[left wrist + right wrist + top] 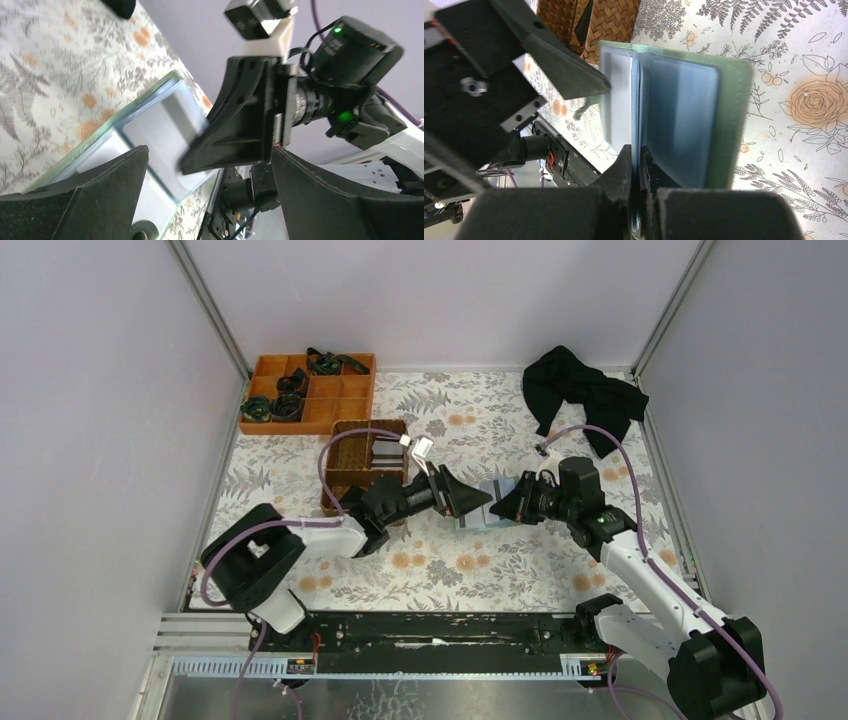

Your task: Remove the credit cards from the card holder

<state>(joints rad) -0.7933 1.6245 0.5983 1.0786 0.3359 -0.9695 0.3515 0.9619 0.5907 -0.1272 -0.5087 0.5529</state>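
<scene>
Card holder [684,125] is pinched by right gripper [636,156], left gripper [467,498] spread, over floral cloth [500,575], grey walls [420,290].

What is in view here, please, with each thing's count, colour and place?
holder: one, green outside, blue inside, open, held up at mid-table between the arms
cards: a few, grey and whitish, apparently lying in the basket; one more pale one seems to sit in the holder
basket: one, brown wicker, left of centre
tray: one, orange, divided, far left corner
straps: several, dark, in the tray's compartments; exact kind unclear
cloth: one, black, crumpled, far right corner
table cover: one, white floral
left tool: one, black, open, at the holder
right tool: one, black, shut on the holder
</scene>
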